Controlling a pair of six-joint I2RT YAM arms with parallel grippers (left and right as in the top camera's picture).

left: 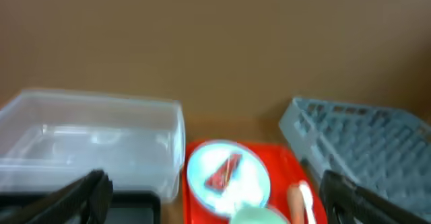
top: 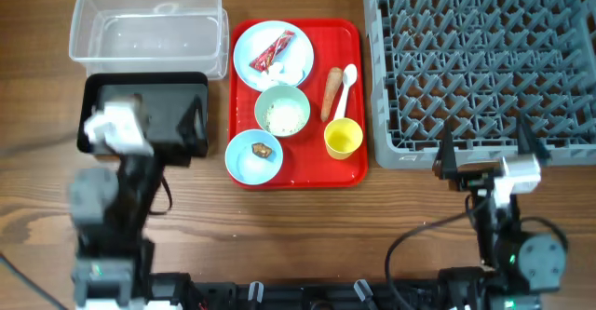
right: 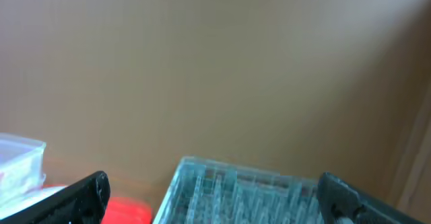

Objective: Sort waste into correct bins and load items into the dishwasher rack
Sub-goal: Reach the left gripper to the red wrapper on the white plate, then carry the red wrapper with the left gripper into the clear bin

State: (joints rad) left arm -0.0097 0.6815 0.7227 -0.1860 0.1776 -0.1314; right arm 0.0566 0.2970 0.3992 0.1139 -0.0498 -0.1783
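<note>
On the red tray (top: 352, 166) sit a light-blue plate (top: 256, 40) carrying a red wrapper (top: 272, 51) and white tissue (top: 291, 69), a pale green bowl (top: 282, 111) of rice, a light-blue bowl (top: 244, 161) with a brown scrap (top: 263, 150), a yellow cup (top: 343, 138), a carrot (top: 331, 93) and a white spoon (top: 346, 85). My left gripper (top: 163, 114) (left: 219, 197) hangs open and empty over the black tray (top: 182, 147), facing the plate (left: 202, 177). My right gripper (top: 488, 147) (right: 215, 200) is open and empty at the near edge of the grey rack (top: 484, 59) (right: 242, 190).
The clear tub (top: 149, 31) (left: 87, 143) stands behind the black tray, left of the red tray. Bare wooden table runs along the front between the two arms. The rack (left: 363, 143) fills the right side.
</note>
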